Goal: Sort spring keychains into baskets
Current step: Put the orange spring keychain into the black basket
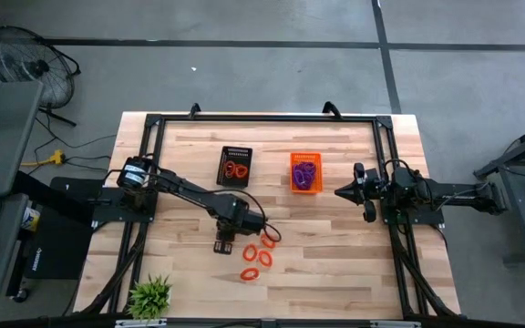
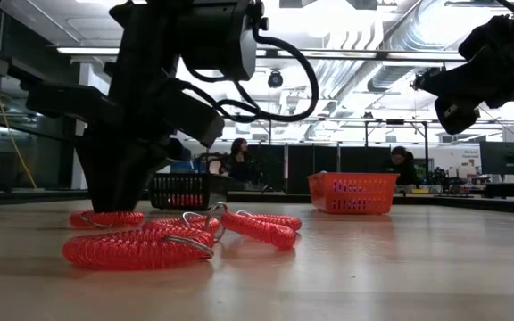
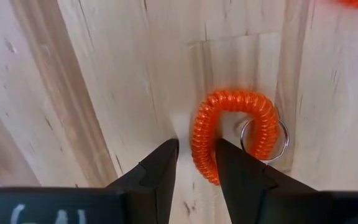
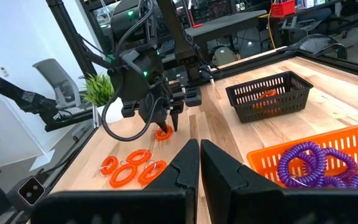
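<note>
My left gripper [image 3: 196, 152] points straight down at the table's near middle, open. Its fingers stand on either side of one side of an orange-red spring keychain [image 3: 229, 134], which lies flat on the wood with its metal ring [image 3: 265, 138]. Four more orange-red keychains [image 1: 264, 258] lie just right of it. The black basket [image 1: 234, 166] holds orange-red keychains. The orange basket [image 1: 305, 172] holds purple ones [image 4: 316, 165]. My right gripper [image 4: 199, 149] hovers shut at the right, level, above the table. My left gripper comes from above with one side of the loop [image 3: 201, 158] between its open fingers. One finger [image 3: 229, 163] stands right against the coil, and I cannot tell whether it touches. The keychain lies flat on the table.
A small green plant [image 1: 150, 296] stands at the near left corner. A black frame [image 1: 262, 118] runs along the far edge and down both sides of the table. Bare wood lies between the loose keychains and the baskets.
</note>
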